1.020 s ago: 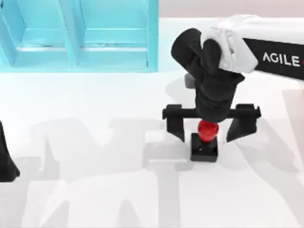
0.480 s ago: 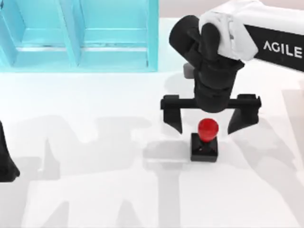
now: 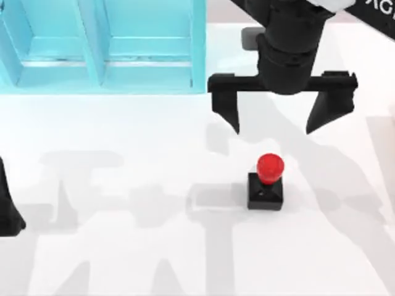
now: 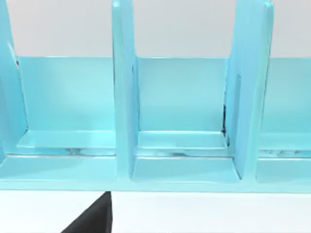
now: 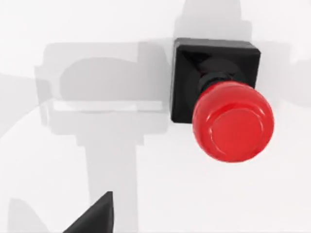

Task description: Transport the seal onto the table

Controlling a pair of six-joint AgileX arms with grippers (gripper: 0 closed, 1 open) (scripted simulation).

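The table (image 3: 123,246) lay broad and white, with the blue shelf (image 3: 105,46) along its far left edge. The right gripper (image 3: 276,120) had risen and pulled back toward the far side since a second earlier, when its fingers had straddled the red knob; now it hung clear of the stamp, jaws spread wide and holding nothing. The left gripper (image 3: 7,206) stayed parked at the table's left edge, and I could not tell how its jaws stood. The seal (image 3: 266,184) stood upright on the table right of centre, on its black base, in the same spot as before, nothing touching it.
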